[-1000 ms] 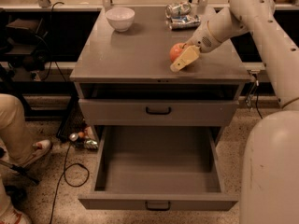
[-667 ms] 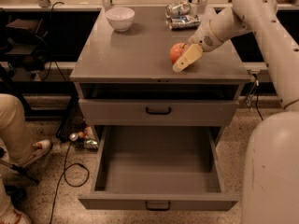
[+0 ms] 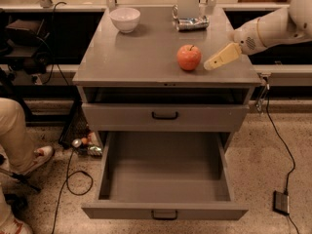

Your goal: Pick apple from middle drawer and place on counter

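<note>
The red-orange apple (image 3: 188, 57) stands upright on the grey counter (image 3: 141, 52), near its front right part. My gripper (image 3: 210, 63) hangs just right of the apple, low over the counter, open and apart from it; only one cream finger (image 3: 222, 57) shows. The middle drawer (image 3: 165, 211) is pulled fully out at the bottom of the cabinet, and its tray holds nothing.
A white bowl (image 3: 125, 18) stands at the counter's back left and a crushed can (image 3: 191, 22) at the back right. The upper drawer front (image 3: 165, 116) is nearly shut. A person's leg (image 3: 17, 135) is at the left. Cables and a power brick (image 3: 281, 202) lie on the floor.
My gripper has drawn back from the apple to the right. The apple stays on the counter.
</note>
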Action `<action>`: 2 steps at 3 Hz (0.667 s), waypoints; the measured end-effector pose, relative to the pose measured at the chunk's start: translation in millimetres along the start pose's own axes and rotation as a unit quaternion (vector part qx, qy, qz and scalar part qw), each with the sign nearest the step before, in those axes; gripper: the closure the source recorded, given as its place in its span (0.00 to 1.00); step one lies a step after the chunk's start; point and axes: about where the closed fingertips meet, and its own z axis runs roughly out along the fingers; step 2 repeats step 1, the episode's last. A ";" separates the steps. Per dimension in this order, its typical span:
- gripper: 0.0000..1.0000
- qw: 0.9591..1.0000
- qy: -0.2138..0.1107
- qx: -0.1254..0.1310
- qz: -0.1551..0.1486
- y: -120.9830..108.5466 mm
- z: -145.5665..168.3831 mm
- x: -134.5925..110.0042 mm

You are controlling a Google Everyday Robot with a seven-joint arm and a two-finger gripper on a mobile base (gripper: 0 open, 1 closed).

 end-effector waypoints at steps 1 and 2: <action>0.00 0.998 -0.040 0.040 0.018 0.1 -38.8 10.1; 0.00 0.998 -0.040 0.040 0.018 0.1 -38.8 10.1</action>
